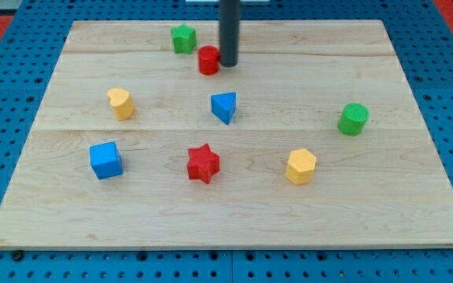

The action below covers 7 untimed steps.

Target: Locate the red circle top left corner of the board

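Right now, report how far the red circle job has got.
Done: my tip is at the red circle, against its right side. In hand: pushing it toward the view's left. Left: the circle sits near the top middle, beside the green star, not yet at the board top left corner.

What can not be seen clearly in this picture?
- Camera view: the rod's upper part is cut off by the view's top edge.
- Whether my tip touches the red circle at its right: too close to tell.
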Tool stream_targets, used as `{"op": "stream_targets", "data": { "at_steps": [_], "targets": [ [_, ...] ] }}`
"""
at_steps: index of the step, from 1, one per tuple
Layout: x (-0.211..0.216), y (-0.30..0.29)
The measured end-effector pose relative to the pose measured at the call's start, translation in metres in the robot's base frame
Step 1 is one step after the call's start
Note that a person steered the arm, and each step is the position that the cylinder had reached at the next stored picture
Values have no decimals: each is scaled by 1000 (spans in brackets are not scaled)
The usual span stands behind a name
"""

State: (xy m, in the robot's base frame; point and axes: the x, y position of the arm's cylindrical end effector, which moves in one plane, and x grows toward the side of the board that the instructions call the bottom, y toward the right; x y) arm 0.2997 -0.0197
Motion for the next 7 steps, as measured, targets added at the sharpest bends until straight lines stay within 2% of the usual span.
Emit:
{"op": "stream_targets", "data": {
  "at_steps": [4, 6, 7],
  "targets": [
    [7, -143],
    [-22, -158],
    [-31, -206]
  ]
}}
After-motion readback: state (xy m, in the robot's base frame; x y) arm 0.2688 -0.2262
